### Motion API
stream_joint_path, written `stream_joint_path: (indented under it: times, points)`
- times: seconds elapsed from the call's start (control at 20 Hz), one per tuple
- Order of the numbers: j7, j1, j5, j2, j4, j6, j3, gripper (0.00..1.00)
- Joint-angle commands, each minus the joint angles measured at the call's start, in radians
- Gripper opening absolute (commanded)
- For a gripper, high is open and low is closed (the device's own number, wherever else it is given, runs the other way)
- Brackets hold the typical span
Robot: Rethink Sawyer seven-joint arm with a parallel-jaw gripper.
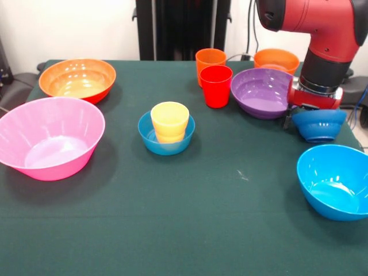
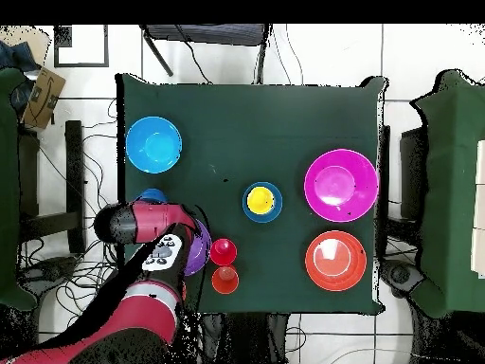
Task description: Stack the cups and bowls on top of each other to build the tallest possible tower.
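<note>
Yellow cup [image 1: 169, 121] nested in small blue bowl [image 1: 166, 141].

Three cups: one yellow cup [image 1: 169, 121], one orange cup [image 1: 210, 60], one red cup [image 1: 216, 85]. Seven bowls: large pink [image 1: 49, 138], large orange [image 1: 77, 79], purple [image 1: 261, 92], bright blue [image 1: 333, 181], small orange [image 1: 276, 60], two small blue [image 1: 166, 141] [image 1: 319, 123].

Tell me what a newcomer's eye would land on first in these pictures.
First, the red and black arm coming down at the table's right side in the front view, its gripper right over a small blue bowl beside the purple bowl. Next, the yellow cup standing inside another small blue bowl at the table's middle. Then the large pink bowl at the left edge, with a large orange bowl behind it.
</note>
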Motion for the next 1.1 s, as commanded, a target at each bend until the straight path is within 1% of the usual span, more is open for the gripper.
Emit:
stream_joint_path:
  times: [0.05, 0.25, 0.45, 0.55, 0.75, 0.9, 1.05, 1.1]
  points:
    - [0.127, -0.041, 0.018, -0.007, 0.006, -0.009, 0.119, 1.00]
    - [0.142, -0.022, 0.021, -0.031, 0.013, -0.001, 0.101, 1.00]
    - [0.161, -0.010, 0.023, -0.020, -0.007, -0.047, 0.079, 1.00]
    - [0.166, -0.004, 0.025, -0.023, -0.012, -0.045, 0.068, 1.00]
    - [0.167, -0.005, 0.028, -0.030, -0.011, -0.043, 0.073, 1.00]
    - [0.174, -0.003, 0.028, -0.019, -0.008, -0.068, 0.073, 1.00]
    - [0.188, 0.010, 0.031, -0.014, -0.017, -0.090, 0.048, 1.00]
    - [0.189, 0.014, 0.032, -0.018, -0.018, -0.083, 0.040, 1.00]
